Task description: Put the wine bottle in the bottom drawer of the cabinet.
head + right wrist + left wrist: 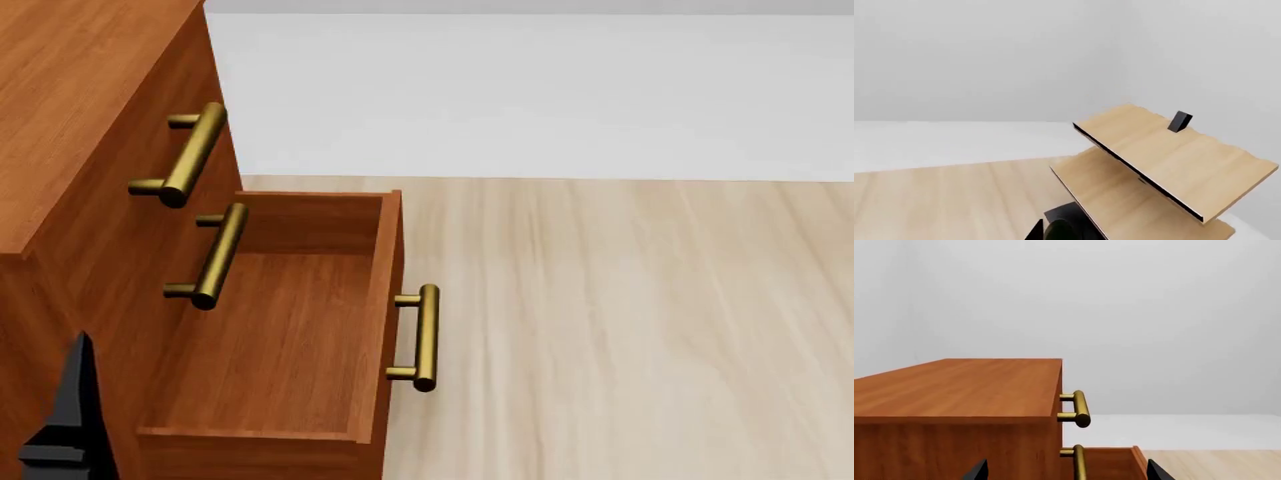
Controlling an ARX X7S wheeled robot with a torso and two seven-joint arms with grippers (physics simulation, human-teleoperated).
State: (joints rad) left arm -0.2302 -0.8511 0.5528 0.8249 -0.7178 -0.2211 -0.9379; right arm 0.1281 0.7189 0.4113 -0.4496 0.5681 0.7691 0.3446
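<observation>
the drawer [274,340] at the foot of the cabinet [80,90] is pulled out and bare inside, so the bottle is not in it yet; in fact you have no clear sight of the bottle in any view. a dark shape [1061,227] sits low in the right wrist view, facing a pale rack [1167,160] away from the cabinet, but whether it is glass or part of the right gripper cannot be told, nor how those jaws stand. the left gripper [1067,474] hangs beside the cabinet's front corner, jaws spread wide and holding nothing. when you do go for the bottle, expect it to be fairly heavy, rigid, smooth and breakable: glass likely slips under a light pinch and tips easily on its narrow base. take it around the straight body near the label, not the thin neck, and close firmly. lower it gently into the drawer, probably laid on its side, since the drawer looks shallow.
</observation>
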